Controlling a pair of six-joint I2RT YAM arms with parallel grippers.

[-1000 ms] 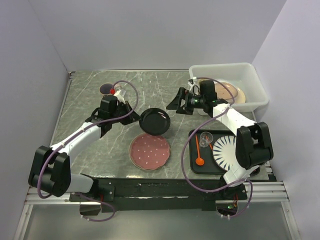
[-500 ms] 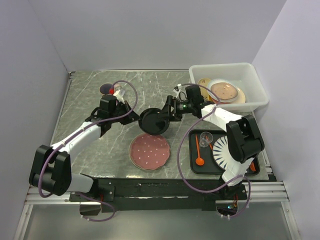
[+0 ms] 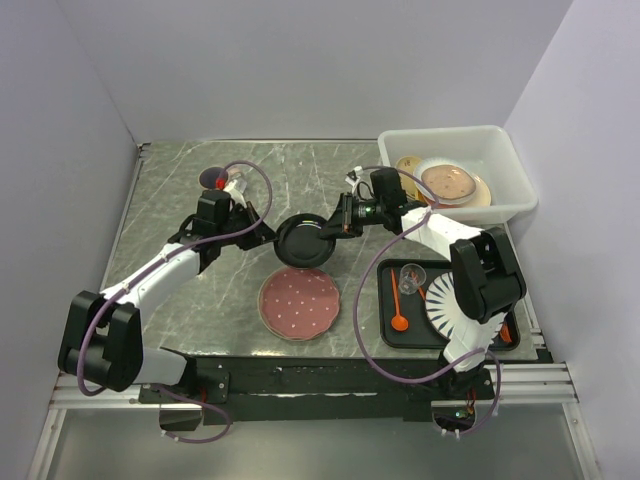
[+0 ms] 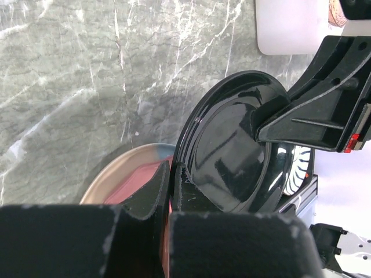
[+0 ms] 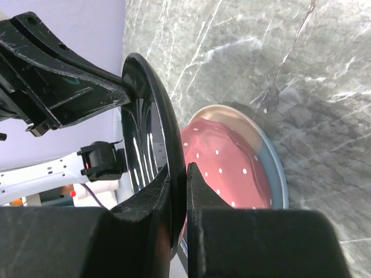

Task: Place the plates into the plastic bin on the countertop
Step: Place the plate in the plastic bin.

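Countertop (image 3: 180,190), veined grey-green, between pale walls (image 3: 300,70); left hand (image 3: 272,237) and right hand (image 3: 330,228) clamp the black plate (image 3: 303,243).

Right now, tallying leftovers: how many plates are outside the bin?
3: black plate gripped by left end effector and right end effector; pink dotted plate on countertop; striped plate on black tray.
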